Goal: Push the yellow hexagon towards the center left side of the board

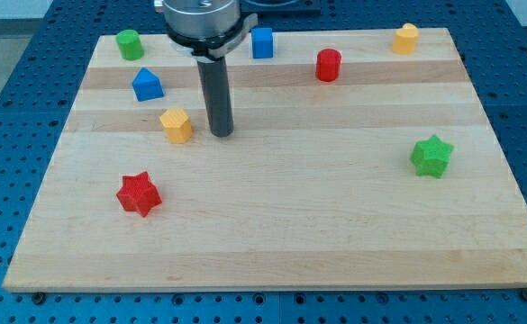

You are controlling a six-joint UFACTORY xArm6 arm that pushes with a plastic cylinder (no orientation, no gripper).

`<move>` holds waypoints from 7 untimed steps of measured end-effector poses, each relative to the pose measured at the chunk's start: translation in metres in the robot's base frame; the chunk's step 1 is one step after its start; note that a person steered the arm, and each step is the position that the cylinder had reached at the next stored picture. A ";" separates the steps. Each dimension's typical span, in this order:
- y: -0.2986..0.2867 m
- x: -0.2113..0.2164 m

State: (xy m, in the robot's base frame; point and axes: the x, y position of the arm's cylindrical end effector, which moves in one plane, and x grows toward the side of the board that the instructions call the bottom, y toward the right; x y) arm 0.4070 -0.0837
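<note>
The yellow hexagon (177,125) sits on the wooden board (272,234) left of centre, in the upper half. My tip (222,133) rests on the board just to the hexagon's right, a small gap apart. The rod rises straight up to the arm's head at the view's top.
A blue block with a pointed top (147,85) lies up-left of the hexagon. A red star (139,193) lies below it. A green cylinder (130,43), a blue cube (262,42), a red cylinder (329,65) and a second yellow block (405,38) line the top. A green star (431,156) is at the right.
</note>
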 end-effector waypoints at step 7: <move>-0.083 0.005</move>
